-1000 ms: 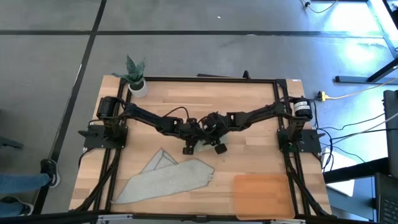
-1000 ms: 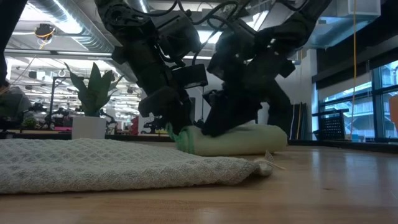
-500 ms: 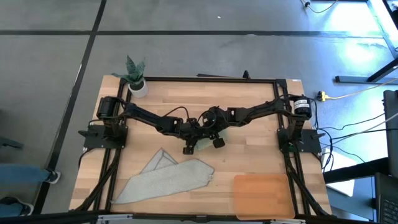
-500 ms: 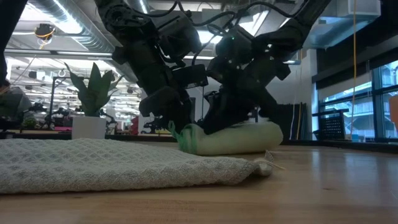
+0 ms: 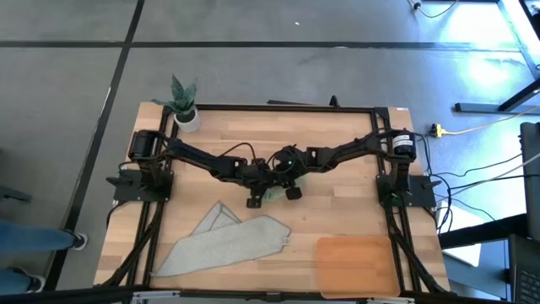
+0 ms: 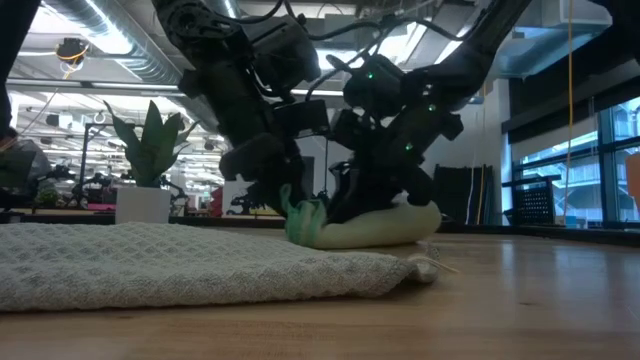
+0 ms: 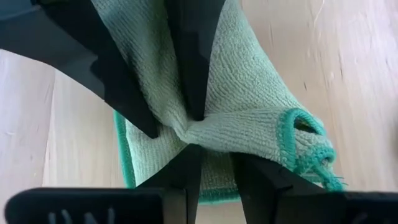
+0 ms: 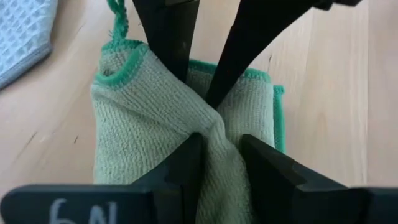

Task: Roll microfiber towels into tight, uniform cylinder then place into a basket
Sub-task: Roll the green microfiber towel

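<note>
Both claws are meeting mid-table: the left claw (image 7: 211,134) and right claw (image 8: 214,124) are each pinching the rolled green towel (image 6: 375,225). The grey towel (image 5: 224,243) is lying nearer, the basket (image 5: 354,262) beside it, a potted plant (image 5: 183,103) cornered.

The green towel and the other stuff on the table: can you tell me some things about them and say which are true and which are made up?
1. Both grippers pinch the green towel. True: the left gripper and the right gripper each clamp a fold of it.
2. The green towel is in the basket. False: it lies mid-table, and the basket sits apart near the front edge.
3. The grey towel lies spread flat on the table. True.
4. The grey towel is rolled into a cylinder. False: it is unrolled.
5. The potted plant stands at a far corner of the table. True.
</note>
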